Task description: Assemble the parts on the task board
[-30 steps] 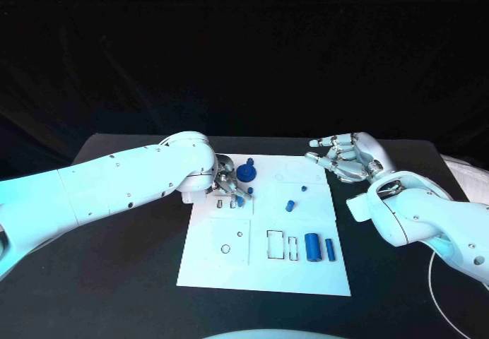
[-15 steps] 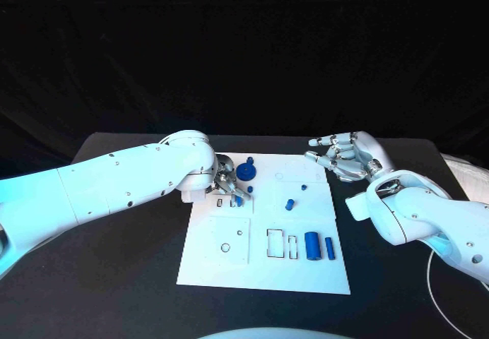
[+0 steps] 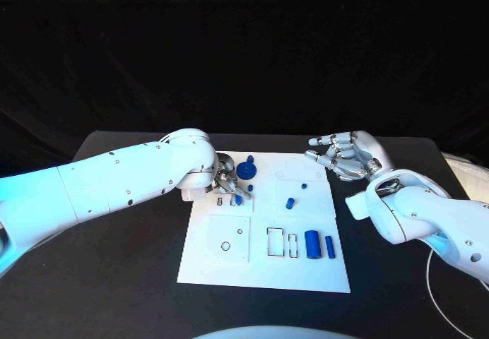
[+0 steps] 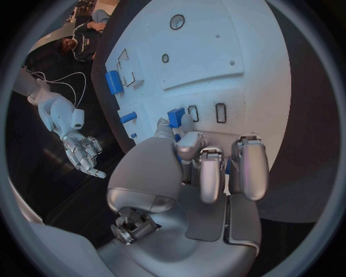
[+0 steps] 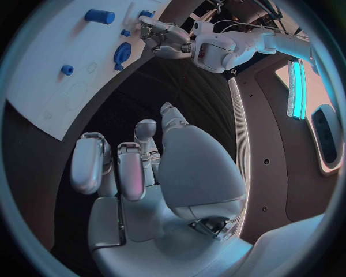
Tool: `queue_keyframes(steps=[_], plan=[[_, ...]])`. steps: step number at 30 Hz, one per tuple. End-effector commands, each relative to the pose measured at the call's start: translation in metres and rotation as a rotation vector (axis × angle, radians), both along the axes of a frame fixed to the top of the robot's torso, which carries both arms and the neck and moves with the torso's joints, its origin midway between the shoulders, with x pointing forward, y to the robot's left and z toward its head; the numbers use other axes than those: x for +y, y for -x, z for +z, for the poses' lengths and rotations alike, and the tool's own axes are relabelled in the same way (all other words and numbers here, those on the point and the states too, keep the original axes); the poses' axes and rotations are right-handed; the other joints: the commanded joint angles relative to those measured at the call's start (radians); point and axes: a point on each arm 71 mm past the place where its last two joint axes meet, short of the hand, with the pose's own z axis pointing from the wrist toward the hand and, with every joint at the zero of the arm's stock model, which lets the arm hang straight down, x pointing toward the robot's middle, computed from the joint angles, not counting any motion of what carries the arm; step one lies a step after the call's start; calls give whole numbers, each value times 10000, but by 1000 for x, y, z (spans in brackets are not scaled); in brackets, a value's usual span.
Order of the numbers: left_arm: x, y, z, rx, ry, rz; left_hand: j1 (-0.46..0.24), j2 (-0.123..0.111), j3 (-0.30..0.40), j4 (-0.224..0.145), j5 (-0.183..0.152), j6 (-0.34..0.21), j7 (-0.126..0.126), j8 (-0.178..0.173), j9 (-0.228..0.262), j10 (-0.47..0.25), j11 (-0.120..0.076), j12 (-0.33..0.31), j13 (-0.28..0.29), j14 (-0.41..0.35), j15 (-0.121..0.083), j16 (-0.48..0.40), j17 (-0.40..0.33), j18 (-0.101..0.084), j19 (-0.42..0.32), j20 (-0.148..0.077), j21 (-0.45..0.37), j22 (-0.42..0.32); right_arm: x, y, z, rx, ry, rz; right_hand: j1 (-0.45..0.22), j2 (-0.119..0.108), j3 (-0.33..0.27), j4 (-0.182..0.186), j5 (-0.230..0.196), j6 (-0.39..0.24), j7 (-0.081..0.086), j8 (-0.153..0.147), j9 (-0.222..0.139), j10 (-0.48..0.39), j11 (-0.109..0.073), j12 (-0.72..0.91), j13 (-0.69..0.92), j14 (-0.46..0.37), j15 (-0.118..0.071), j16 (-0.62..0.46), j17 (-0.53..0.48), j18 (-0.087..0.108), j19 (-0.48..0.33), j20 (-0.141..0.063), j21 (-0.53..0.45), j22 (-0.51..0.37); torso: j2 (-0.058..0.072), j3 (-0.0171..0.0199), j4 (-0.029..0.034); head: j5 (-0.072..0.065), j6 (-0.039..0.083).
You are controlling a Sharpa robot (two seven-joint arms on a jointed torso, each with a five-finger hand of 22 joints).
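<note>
Since a second ago little has moved: the left hand point(image 3: 226, 182) stays over the board's far left part and has only crept slightly, while the right hand point(image 3: 348, 157) hangs in the same place off the board's far right corner.

In the head view, the board point(image 3: 219, 265) lies in the middle of the table point(image 3: 122, 282). The left hand's fingers point down at a small blue part point(image 3: 237, 200) beside two narrow slots. Whether they pinch it cannot be told here. A blue gear point(image 3: 246, 173) stands just beyond that hand. Near the board's middle lie a small peg point(image 3: 290, 205) and a tiny stud point(image 3: 304, 187); toward the near edge a thick block point(image 3: 311, 246) and a thin bar point(image 3: 329, 246) lie side by side, next to empty outlines. The right hand is loosely closed, holding nothing.

In the left wrist view, the left hand point(image 4: 209, 167) has its fingers curled down onto the board point(image 4: 252, 81), with a blue part point(image 4: 176, 117) at the tip of one finger, just beside the slots. It looks touched or lightly pinched, but the grip is not clear.

In the right wrist view, the right hand point(image 5: 144, 167) is loosely curled and empty above the dark table, with the gear point(image 5: 121, 53) and block point(image 5: 100, 16) on the board point(image 5: 43, 104) beyond.

The parts look like small, rigid, light plastic, smooth enough to slip or tip. Each is probably best taken by its long flat sides with the fingertips, kept upright over its slot.
</note>
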Motion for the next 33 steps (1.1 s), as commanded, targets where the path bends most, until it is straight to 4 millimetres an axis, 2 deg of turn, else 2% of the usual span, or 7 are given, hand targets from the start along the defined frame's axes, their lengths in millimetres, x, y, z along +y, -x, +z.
queue_keyframes(steps=[1, 13, 33], plan=[[-2, 1, 0, 158, -9, -102, -227, -137, -97, 155, -31, -69, 28, 56, 60, 35, 31, 17, -1, 1032, -19, 30, 2629, -62, 81, -40, 35, 714, 2, 0, -1, -5, 58, 164, -19, 51, -25, 44, 22, -18, -27, 16, 16, -34, -14, 51, 13, 506, 61, -39, 190, 101, -55, -9, -45, 11, 0, 1, -1, -2, -3], [0, 1, -1, 171, -25, -73, -633, -338, -425, 198, -34, -48, 19, 46, 205, 60, 29, 44, 34, 1032, -16, 30, 2629, -67, 92, -28, 47, 757, 2, 1, -3, 84, 23, 165, -30, 59, -39, 52, 43, -11, -28, 19, 17, -30, -17, 57, 7, 511, 58, -34, 200, 101, -51, -11, -45, 11, 5, 3, -4, -6, 0], [2, 2, -1, 236, -67, -130, -767, -469, -644, 186, -37, -12, -2, 59, 312, 67, 14, 36, 25, 1032, -25, 30, 2629, -75, 109, -33, 69, 804, 2, 1, -6, 206, 17, 215, -46, 59, -53, 62, 45, -8, -29, 20, 17, -26, -16, 62, 6, 511, 57, -38, 195, 101, -49, -12, -46, 11, 3, 3, -2, -14, -8]])
